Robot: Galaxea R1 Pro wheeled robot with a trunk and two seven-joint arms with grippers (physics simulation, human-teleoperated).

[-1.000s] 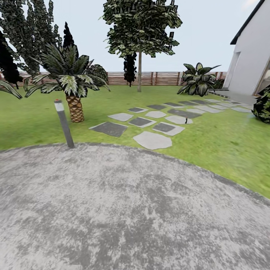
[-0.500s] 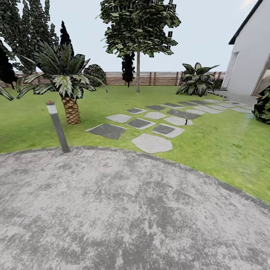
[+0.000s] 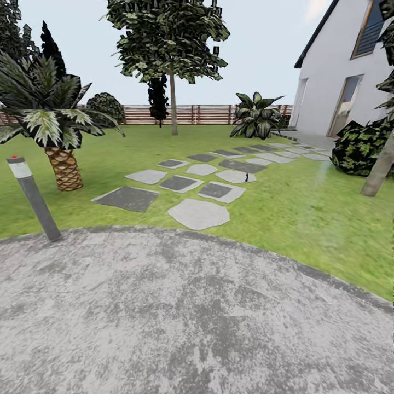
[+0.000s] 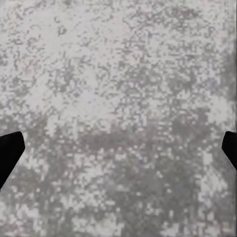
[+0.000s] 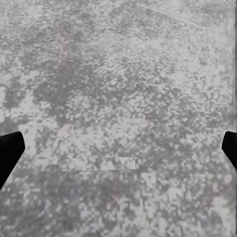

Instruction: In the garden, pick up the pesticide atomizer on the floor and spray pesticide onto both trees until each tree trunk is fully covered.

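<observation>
Evidently the robot is in transit across the grey paving (image 3: 191, 323), so both sets of jaws point down at it with their tips wide apart at the frame edges, holding nothing: left jaws (image 4: 118, 153), right jaws (image 5: 118, 153). The atomizer cannot be made out. One tree trunk (image 3: 173, 104) stands far ahead by the fence (image 3: 213, 114); another leaning trunk (image 3: 378, 169) rises well off to their right.
</observation>
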